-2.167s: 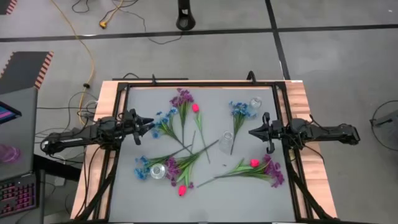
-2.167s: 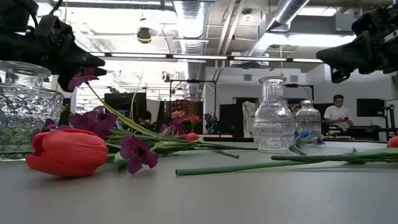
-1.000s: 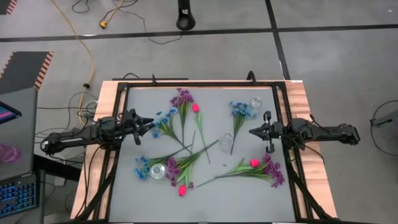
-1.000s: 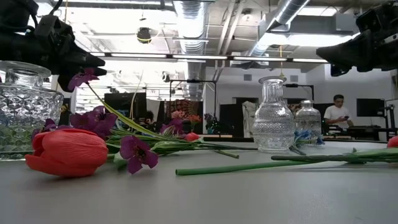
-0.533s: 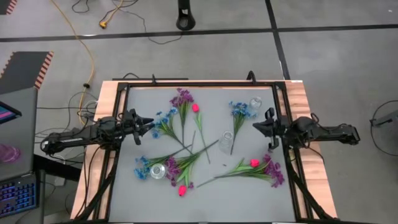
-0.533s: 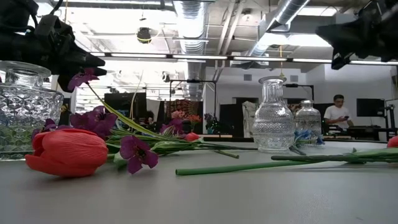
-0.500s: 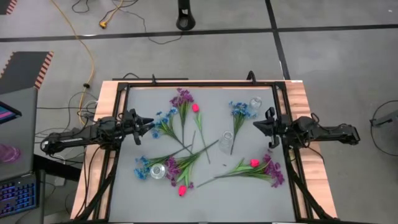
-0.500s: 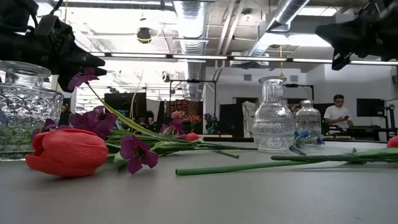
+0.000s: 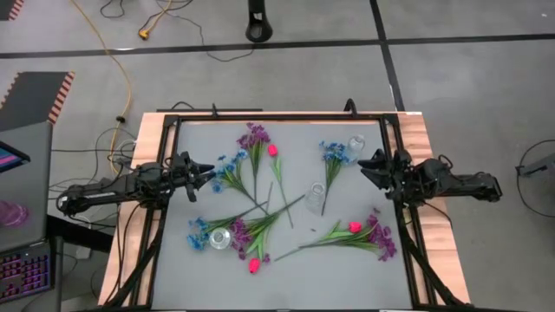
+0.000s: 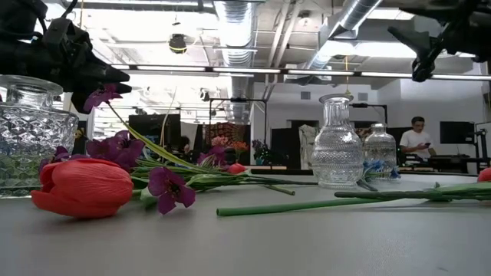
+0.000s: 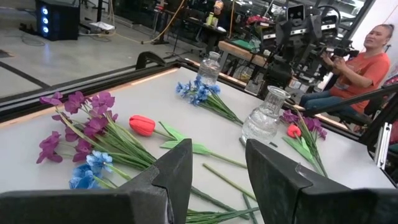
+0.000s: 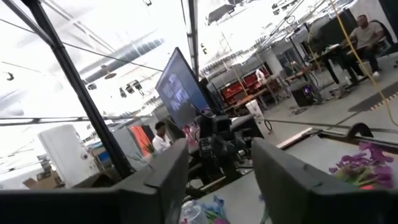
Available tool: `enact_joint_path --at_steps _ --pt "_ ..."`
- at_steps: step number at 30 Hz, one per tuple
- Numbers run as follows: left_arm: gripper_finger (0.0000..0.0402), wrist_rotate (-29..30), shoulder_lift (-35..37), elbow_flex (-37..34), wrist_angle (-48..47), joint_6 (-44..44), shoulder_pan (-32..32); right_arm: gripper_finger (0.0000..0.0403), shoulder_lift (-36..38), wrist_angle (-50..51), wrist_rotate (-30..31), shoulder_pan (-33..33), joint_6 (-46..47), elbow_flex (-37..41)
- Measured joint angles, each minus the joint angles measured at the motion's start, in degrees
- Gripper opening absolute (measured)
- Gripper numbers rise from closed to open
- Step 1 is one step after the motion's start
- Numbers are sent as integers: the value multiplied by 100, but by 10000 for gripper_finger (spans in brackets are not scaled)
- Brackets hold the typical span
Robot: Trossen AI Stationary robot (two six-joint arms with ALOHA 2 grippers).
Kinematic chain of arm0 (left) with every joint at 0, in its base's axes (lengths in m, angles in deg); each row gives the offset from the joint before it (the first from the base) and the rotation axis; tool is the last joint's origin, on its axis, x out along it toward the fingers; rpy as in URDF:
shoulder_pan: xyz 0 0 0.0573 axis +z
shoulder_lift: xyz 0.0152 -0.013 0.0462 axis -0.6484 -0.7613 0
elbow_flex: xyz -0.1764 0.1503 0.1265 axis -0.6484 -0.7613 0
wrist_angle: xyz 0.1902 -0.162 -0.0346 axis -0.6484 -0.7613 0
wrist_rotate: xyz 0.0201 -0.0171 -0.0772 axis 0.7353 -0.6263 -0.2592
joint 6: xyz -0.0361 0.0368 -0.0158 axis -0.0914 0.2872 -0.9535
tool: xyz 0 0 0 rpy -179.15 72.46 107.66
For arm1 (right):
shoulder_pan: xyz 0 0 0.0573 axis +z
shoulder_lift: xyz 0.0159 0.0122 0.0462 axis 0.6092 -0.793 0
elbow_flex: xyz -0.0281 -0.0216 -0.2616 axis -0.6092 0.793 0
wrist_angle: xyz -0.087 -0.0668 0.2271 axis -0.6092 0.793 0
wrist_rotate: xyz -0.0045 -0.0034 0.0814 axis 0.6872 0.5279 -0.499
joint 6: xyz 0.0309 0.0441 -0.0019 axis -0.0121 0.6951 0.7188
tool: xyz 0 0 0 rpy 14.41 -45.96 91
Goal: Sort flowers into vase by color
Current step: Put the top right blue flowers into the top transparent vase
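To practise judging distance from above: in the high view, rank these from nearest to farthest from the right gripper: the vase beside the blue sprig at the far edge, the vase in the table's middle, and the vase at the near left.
From the right gripper:
1. Far-edge vase, just beside the gripper.
2. Middle vase, toward the table's centre.
3. Near-left vase, across the table on the left arm's side.

Right gripper (image 12: 214, 180), fingers (image 12: 155, 183) spread apart, tilted up toward the room. Purple flowers (image 12: 367, 163) at four o'clock; a blue flower (image 12: 208, 208) near six; a large monitor (image 12: 180, 90) at centre.
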Motion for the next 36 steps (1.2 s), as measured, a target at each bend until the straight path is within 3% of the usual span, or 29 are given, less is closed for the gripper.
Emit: enact_joint_path --at_steps 4,10,18,25,31,36 --pt "137 0 2 0 1 -2 -1 238 2 -41 -6 0 -46 -136" --pt "137 0 0 0 2 -2 0 236 -164 -41 298 0 -24 -511" --pt "137 0 0 0 2 -2 0 226 -1547 313 311 -1 -45 -1526" --pt "137 0 2 0 1 -4 0 220 -2837 2344 880 -2 425 -2994" --pt "137 1 2 0 1 -4 -1 208 -3765 4683 1629 -2 1967 -4024" --pt "137 15 2 0 2 106 0 197 -4355 5579 1672 -164 3336 -4193"
